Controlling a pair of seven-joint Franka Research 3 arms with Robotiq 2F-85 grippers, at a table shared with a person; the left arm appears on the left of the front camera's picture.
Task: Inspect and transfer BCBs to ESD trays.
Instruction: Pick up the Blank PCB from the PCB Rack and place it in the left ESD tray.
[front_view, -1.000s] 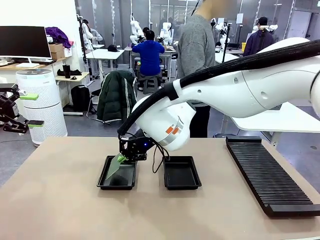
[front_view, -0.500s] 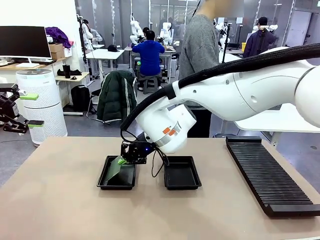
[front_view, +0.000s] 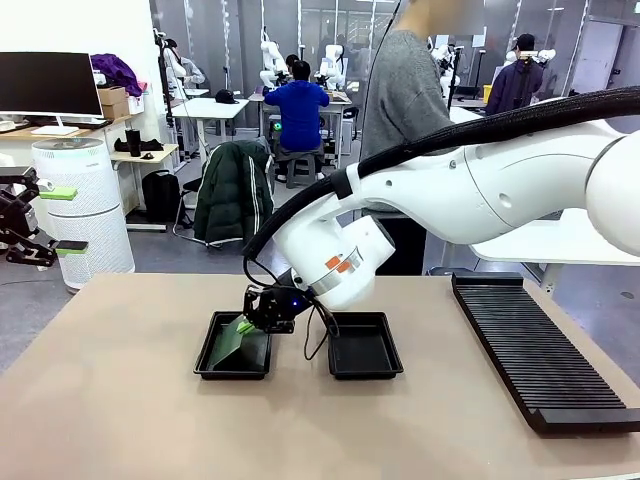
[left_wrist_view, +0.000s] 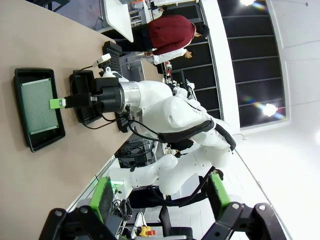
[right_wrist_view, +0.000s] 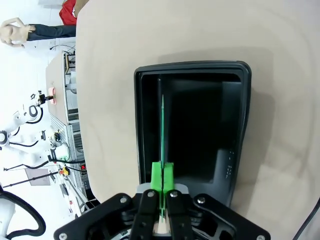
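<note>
Our right gripper is pinching a thin flat green circuit board, tilted over 1 shallow glossy black plastic tray; our left gripper is hanging wide open, empty.

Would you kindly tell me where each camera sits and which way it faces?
Front view: fixed between the arms, facing across the table to the person; the right arm reaches over the left ESD tray.
Left wrist view: off the table's side, looking past the open left gripper at the right arm.
Right wrist view: looks down along the right gripper, shut on the BCB.
Shared: all three show that BCB and tray.
</note>
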